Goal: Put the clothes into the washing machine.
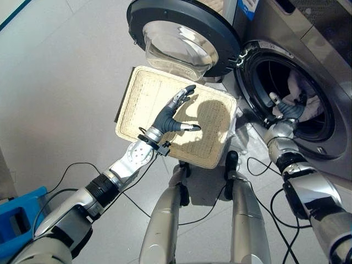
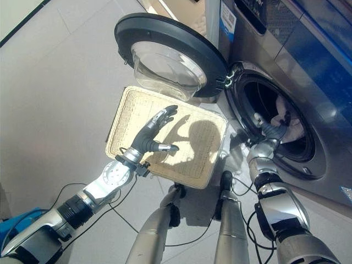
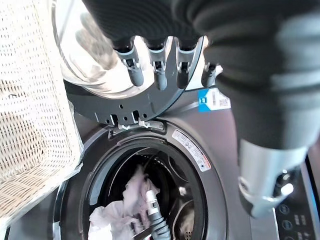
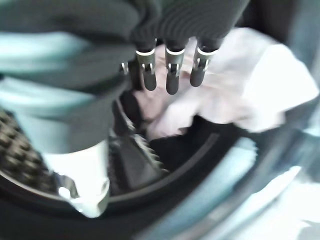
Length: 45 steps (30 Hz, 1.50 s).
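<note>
Over the wicker basket [image 1: 144,102], the left hand [image 1: 171,117] hovers with fingers spread, holding nothing. Further right, the right hand [image 1: 287,110] reaches into the washing machine [image 1: 324,66] drum, fingers relaxed above the pale clothes [image 4: 225,95] inside. The door [image 1: 181,33] stands open.

Left hand [image 1: 175,116] spread over basket [image 1: 144,91], right hand [image 1: 287,110] in washing machine [image 1: 308,60]
</note>
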### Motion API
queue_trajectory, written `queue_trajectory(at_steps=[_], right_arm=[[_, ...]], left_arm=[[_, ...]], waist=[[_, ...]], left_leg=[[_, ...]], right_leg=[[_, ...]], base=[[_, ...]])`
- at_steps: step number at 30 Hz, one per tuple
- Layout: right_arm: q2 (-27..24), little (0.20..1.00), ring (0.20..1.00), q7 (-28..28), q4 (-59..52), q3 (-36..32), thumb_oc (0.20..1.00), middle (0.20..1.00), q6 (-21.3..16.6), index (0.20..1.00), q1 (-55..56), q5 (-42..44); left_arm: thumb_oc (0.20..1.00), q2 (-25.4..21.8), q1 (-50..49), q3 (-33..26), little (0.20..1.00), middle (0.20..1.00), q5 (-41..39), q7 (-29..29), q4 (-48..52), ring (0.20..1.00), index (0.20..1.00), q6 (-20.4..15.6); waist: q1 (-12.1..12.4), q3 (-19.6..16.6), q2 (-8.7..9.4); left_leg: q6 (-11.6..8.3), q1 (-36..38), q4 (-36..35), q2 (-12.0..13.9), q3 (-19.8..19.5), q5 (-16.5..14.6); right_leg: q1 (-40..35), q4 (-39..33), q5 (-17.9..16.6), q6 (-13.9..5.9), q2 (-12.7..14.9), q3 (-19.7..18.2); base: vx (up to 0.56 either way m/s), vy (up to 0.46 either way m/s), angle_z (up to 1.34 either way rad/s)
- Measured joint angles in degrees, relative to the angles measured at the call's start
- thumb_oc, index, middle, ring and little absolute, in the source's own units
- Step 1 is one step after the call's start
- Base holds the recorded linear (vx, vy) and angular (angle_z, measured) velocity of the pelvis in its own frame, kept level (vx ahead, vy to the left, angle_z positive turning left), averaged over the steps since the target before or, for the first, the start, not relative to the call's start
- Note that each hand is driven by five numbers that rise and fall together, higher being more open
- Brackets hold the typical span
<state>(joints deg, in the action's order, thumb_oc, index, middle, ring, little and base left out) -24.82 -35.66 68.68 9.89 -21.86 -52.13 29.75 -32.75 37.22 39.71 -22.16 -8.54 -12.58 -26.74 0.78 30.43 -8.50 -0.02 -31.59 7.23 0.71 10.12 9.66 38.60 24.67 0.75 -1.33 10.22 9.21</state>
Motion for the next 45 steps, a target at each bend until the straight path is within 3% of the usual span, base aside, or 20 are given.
queue_trajectory(at_steps=[5, 9, 17, 22, 28, 32, 35, 36, 39, 41, 45], right_arm=[[1.47, 1.0, 1.0, -2.05, 1.39, 0.1, 1.0, 1.0, 2.56, 1.0, 1.64, -4.94], [3.09, 1.0, 1.0, -7.15, 1.27, 1.75, 1.0, 1.0, 5.99, 1.0, 4.74, -8.3], [8.61, 1.0, 1.0, -15.8, 0.92, 2.45, 1.0, 1.0, 9.24, 1.0, 11.22, -10.38], [10.14, 1.0, 1.0, -15.76, -1.28, 4.54, 1.0, 1.0, 10.07, 1.0, 17.35, -12.59], [10.25, 1.0, 1.0, -8.43, -3.18, 6.92, 1.0, 1.0, 10.1, 1.0, 30.74, -15.05], [10.78, 1.0, 1.0, -5.42, -3.66, 7.1, 1.0, 1.0, 9.73, 1.0, 37.74, -16.82], [11.59, 1.0, 1.0, -4.48, -3.74, 7.23, 1.0, 1.0, 9.72, 1.0, 39.41, -17.14], [12.33, 1.0, 1.0, -3.7, -3.68, 7.91, 1.0, 1.0, 9.72, 1.0, 40.78, -17.48], [13.56, 1.0, 1.0, -1.53, -3.88, 9.02, 1.0, 1.0, 9.78, 1.0, 44.22, -18.85], [14.3, 1.0, 1.0, 0.24, -4.71, 10.01, 1.0, 1.0, 9.77, 1.0, 46.23, -20.29], [13.79, 1.0, 1.0, 2.71, -7.02, 12.9, 1.0, 1.0, 9.8, 1.0, 46.26, -24.57]], left_arm=[[1.0, 2.77, -0.96, -0.01, 1.0, 1.0, 0.0, 1.31, -2.56, 1.0, 1.0, -0.37], [1.0, 3.49, -3.04, -0.03, 1.0, 1.0, 0.05, 2.42, -3.55, 1.0, 1.0, -0.84], [1.0, 6.7, -6.22, -0.02, 1.0, 1.0, 0.2, 2.59, -7.08, 1.0, 1.0, -1.71], [1.0, 8.14, -10.44, -0.43, 1.0, 1.0, 0.59, 3.55, -11.72, 1.0, 1.0, -2.08], [1.0, 10.34, -21.37, -2.74, 1.0, 1.0, 0.34, 7.65, -19.89, 1.0, 1.0, -1.55], [1.0, 14.11, -26.72, -7.59, 1.0, 1.0, -0.03, 10.76, -28.35, 1.0, 1.0, -1.28], [1.0, 15.26, -27.9, -7.96, 1.0, 1.0, 0.11, 11.23, -32.1, 1.0, 1.0, -0.86], [1.0, 16.21, -28.89, -7.91, 1.0, 1.0, 0.13, 11.4, -35.24, 1.0, 1.0, 0.3], [1.0, 21.05, -30.46, -13.04, 1.0, 1.0, 0.98, 11.29, -44.13, 1.0, 1.0, 1.2], [1.0, 21.26, -33.59, -12.69, 1.0, 1.0, 1.47, 11.3, -45.45, 1.0, 1.0, 2.54], [1.0, 21.52, -33.47, -12.13, 1.0, 1.0, 2.96, 11.23, -45.1, 1.0, 1.0, 2.51]], waist=[[-0.04, -0.01, -0.01], [-0.01, -0.01, -0.01], [-0.12, -0.01, -0.01], [-0.24, -0.43, 0.0], [-0.15, -8.77, 1.03], [-1.31, -14.32, 3.7], [-1.38, -16.01, 4.78], [-1.58, -17.95, 5.89], [-1.6, -20.22, 6.79], [-1.56, -23.91, 7.17], [-1.56, -24.29, 7.03]], left_leg=[[-0.14, 3.92, -0.7, 0.03, -0.29, -0.26], [-0.37, 8.38, -1.84, 0.29, -0.9, -0.53], [-0.58, 15.9, -4.2, 0.57, -1.26, -0.92], [-1.21, 20.36, -5.65, 1.2, -1.83, -1.45], [-2.01, 24.77, -8.18, 2.11, -2.45, -2.41], [-2.56, 28.48, -9.1, 2.61, -2.36, -3.67], [-2.86, 30.26, -9.76, 2.74, -2.33, -4.03], [-3.16, 31.0, -10.05, 3.07, -2.22, -4.26], [-3.74, 34.38, -11.38, 3.91, -1.94, -4.7], [-4.31, 34.91, -11.72, 4.31, -0.87, -5.3], [-4.23, 35.01, -11.7, 4.6, -1.0, -5.2]], right_leg=[[-4.18, -1.21, 0.25, -0.27, -0.02, 0.4], [-9.14, -2.58, 0.55, -0.43, -0.23, 1.2], [-17.17, -5.53, 0.76, -0.75, -0.96, 1.89], [-22.19, -8.07, 0.87, -0.79, -1.94, 2.23], [-27.87, -12.46, 1.24, -0.85, -3.56, 2.77], [-32.56, -15.38, 1.62, -0.83, -4.63, 3.09], [-34.61, -16.81, 1.6, -0.74, -5.12, 3.07], [-35.42, -17.64, 1.69, -0.75, -5.54, 3.06], [-39.5, -20.69, 1.41, -0.74, -6.64, 2.96], [-39.6, -22.0, 1.44, -0.47, -7.22, 2.13], [-40.22, -22.25, 1.01, 0.11, -7.9, 2.18]], base=[[0.0, 0.005, 0.02], [0.02, 0.003, 0.04], [0.03, -0.002, 0.01], [0.11, -0.01, -0.01], [0.16, -0.025, 0.01], [0.15, -0.03, 0.0], [0.1, -0.018, -0.04], [0.17, -0.041, -0.04], [0.14, -0.029, -0.08], [0.08, -0.009, -0.21], [0.04, -0.017, -0.01]])
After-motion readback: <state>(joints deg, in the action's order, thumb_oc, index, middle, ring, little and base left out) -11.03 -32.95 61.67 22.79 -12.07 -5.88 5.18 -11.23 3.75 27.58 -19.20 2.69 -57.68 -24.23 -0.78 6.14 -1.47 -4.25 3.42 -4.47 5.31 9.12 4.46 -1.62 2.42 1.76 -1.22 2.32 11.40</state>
